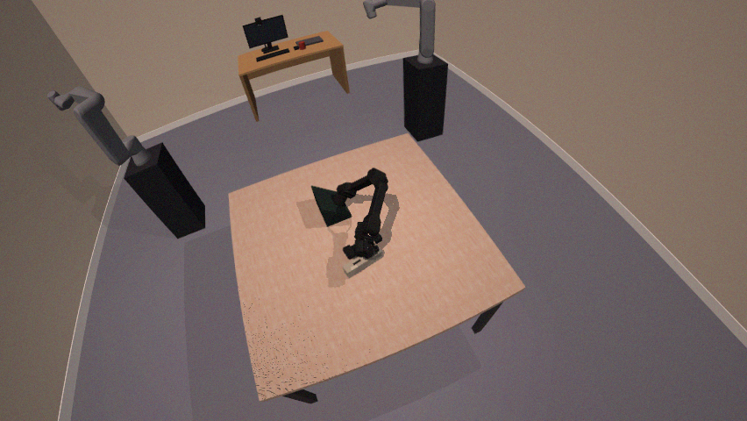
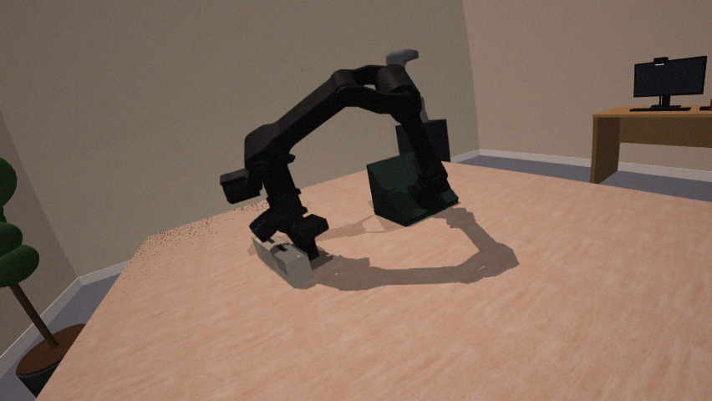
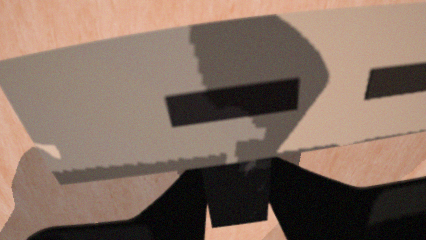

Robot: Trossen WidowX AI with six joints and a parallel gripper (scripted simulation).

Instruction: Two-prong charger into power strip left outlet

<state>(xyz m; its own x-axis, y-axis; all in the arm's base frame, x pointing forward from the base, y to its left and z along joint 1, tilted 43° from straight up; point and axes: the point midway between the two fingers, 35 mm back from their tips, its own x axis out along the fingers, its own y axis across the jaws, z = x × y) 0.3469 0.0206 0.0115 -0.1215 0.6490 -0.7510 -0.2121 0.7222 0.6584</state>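
Note:
The pale grey power strip (image 1: 354, 269) (image 2: 298, 270) (image 3: 100, 90) lies on the table. In the wrist view it spans the frame, with one whole dark outlet slot (image 3: 232, 102) near the middle and a second dark slot (image 3: 400, 80) cut by the right edge. My gripper (image 2: 312, 254) (image 3: 229, 159) is shut on the black charger (image 3: 240, 202), whose dark body shows between the fingers. The gripper is low, right beside the strip's long edge, and the charger appears at that edge, not over a slot. The prongs cannot be made out. Shadow covers part of the strip.
A dark green wedge-shaped block (image 1: 326, 209) (image 2: 391, 191) stands by the arm's base on the wooden table (image 1: 417, 313) (image 2: 448, 338). Two grey arms on black pedestals (image 1: 425, 99) (image 1: 167, 193) and a desk (image 1: 292, 57) stand beyond the table.

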